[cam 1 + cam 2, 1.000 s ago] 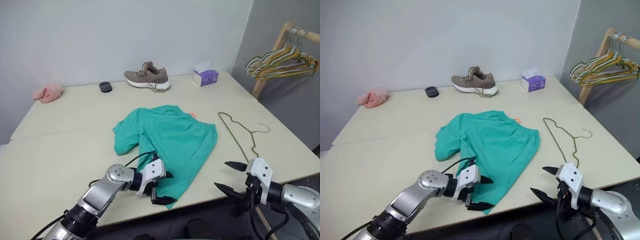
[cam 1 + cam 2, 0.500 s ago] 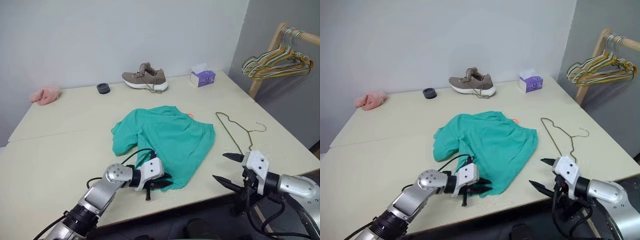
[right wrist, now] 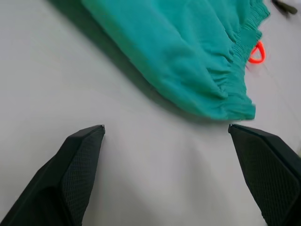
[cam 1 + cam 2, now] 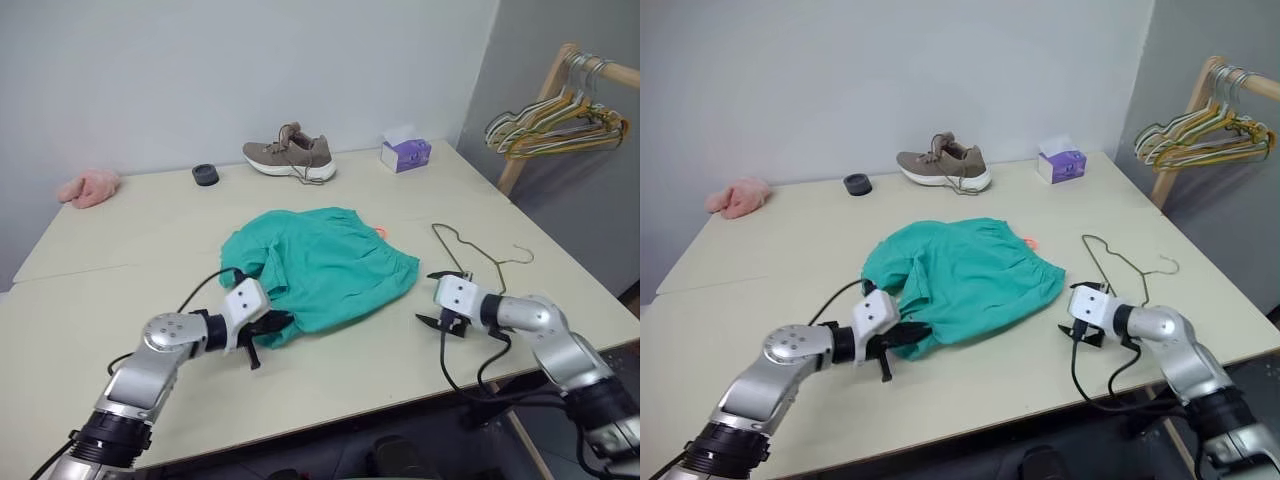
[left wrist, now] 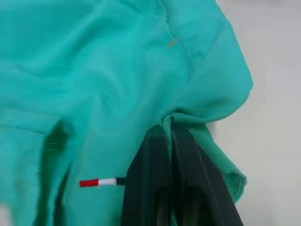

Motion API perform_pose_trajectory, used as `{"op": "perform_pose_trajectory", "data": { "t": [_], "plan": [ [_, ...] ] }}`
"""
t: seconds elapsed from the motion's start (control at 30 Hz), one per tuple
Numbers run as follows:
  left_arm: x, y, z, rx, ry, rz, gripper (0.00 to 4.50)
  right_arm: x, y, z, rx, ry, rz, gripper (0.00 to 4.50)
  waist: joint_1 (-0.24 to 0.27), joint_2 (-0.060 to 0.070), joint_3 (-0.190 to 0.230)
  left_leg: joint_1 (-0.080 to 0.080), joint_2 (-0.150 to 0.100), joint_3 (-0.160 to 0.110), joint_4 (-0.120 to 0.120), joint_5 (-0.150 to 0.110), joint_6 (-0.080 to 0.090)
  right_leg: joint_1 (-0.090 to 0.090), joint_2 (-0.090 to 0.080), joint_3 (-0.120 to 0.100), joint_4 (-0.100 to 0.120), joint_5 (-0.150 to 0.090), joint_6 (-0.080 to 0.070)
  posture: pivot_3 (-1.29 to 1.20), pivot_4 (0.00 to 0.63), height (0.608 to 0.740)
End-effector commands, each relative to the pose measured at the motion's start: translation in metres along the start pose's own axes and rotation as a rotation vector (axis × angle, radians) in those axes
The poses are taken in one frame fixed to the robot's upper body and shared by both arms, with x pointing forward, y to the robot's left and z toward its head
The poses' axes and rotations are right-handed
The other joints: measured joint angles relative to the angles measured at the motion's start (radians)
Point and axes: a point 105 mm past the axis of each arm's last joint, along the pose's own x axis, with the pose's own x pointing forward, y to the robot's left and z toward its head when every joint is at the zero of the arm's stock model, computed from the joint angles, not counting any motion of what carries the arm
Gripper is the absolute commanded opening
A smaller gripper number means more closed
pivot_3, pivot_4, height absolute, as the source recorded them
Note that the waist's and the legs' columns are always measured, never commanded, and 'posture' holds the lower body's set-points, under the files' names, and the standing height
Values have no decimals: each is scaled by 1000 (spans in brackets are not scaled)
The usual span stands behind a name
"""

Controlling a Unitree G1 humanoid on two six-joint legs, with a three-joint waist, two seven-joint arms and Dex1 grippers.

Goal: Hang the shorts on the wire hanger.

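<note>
One pair of teal shorts (image 4: 320,275) lies bunched in the middle of the tabletop (image 4: 130,220), its gathered waistband toward the right with a small orange tag (image 4: 381,233) poking out at the far right edge. The near-left hem is pinched in the left gripper (image 4: 268,328): its black jaws are together on a fold of the cloth, and the left wrist view shows the fabric puckering where they bite. That grip looks meant to lift or drag the garment by one corner so it can be opened out for hanging.

Just right of the waistband, the right gripper (image 4: 437,298) hovers low over the bare tabletop with its jaws spread wide and nothing between them; in the right wrist view the waistband edge lies ahead of the two fingertips (image 3: 82,155), near but not touching. It seems placed to take either the waistband or the wire.

Beyond it, the wire hanger (image 4: 470,258) lies flat on the tabletop, hook toward the right, close to the shorts but apart from them and untouched.

Farther out, a brown shoe (image 4: 290,157), a purple tissue box (image 4: 405,153), a small dark ring (image 4: 205,175) and a pink cloth (image 4: 90,187) sit along the far edge. Off the table's right, a wooden rack (image 4: 545,110) carries bunched hangers.
</note>
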Motion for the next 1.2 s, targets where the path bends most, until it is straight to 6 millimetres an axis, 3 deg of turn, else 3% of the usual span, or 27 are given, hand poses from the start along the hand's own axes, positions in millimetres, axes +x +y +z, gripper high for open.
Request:
{"op": "perform_pose_trajectory", "data": {
  "t": [0.03,0.17,0.27,0.4,0.63,0.83,0.93,1.1,1.2],
  "plan": [
    [-14,12,20,36,-57,57,35,15,-11,1,-98,4,-13,4500,2,0,0,0,0,0,0,0,0,0,0,0,0,0,0,-244,0,740],
    [-28,20,24,31,-62,110,35,40,-30,10,-137,-8,-59,4500,1,-1,0,1,0,0,1,0,0,1,0,0,1,0,-1,-207,0,740],
    [-35,24,23,32,-52,144,0,47,-38,15,-159,-26,-69,3895,8,-1,0,2,0,-1,1,0,0,1,0,0,3,2,-3,-191,0,740],
    [-40,27,23,36,-42,171,0,50,-47,20,-197,-45,-83,2445,22,0,0,2,-1,-1,0,0,0,1,1,0,3,3,-6,-176,0,740],
    [-43,34,20,68,-13,198,0,36,-72,52,-365,-173,-132,44,35,0,0,2,-1,-2,0,0,0,0,1,0,3,3,-6,-177,0,740],
    [-43,35,19,97,9,167,0,1,-96,64,-512,-216,-159,15,43,1,0,2,-1,-1,0,0,0,0,0,1,3,3,-6,-195,0,740],
    [-45,12,7,87,72,27,0,-15,-71,61,-557,-229,2,15,45,1,0,2,-1,-1,0,0,0,0,0,0,3,3,-6,-208,0,740],
    [-63,-18,-13,-7,182,-157,0,-47,2,55,-424,-255,392,15,55,1,0,-2,0,-1,0,-1,1,-2,0,0,1,2,-7,-225,0,740],
    [-64,-19,-15,-4,202,-189,0,-51,13,65,-287,-274,449,15,54,4,2,-2,0,-1,0,-2,2,-2,0,0,2,2,-7,-225,0,740]
  ]
}}
